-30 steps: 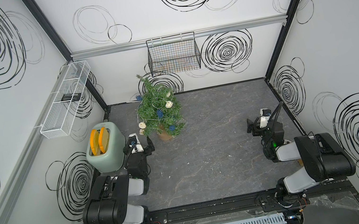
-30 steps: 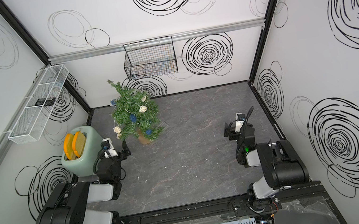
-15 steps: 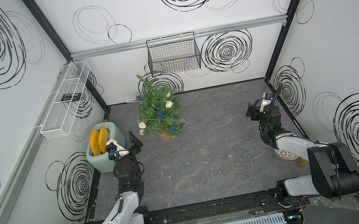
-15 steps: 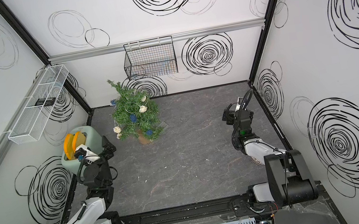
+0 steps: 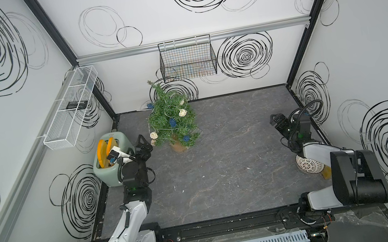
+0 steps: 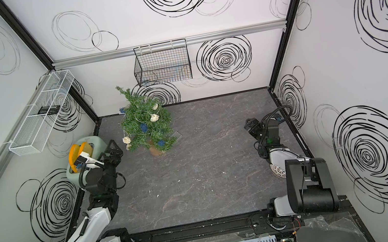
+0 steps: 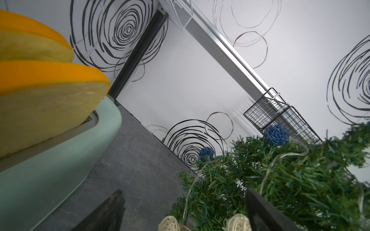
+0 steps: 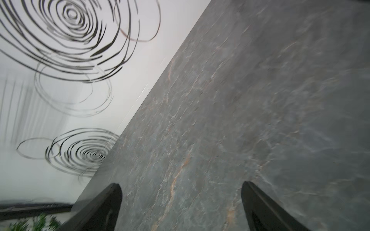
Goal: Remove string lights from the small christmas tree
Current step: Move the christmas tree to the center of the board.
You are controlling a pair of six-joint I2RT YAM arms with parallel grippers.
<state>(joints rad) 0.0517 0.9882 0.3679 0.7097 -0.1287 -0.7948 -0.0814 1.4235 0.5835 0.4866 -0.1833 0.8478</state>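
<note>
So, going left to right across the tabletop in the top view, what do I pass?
First the green toaster → left gripper, open → small christmas tree with the string lights on it → right gripper, open → white latticed ball, partly hidden.

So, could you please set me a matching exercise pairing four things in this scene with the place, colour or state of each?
Things:
1. string lights
2. toaster
3. back-wall basket
4. right hand

Descriptions:
A. open and empty
B. mint green
C. draped on the small christmas tree
D. black mesh

Pairs: 1-C; 2-B; 3-D; 4-A
</note>
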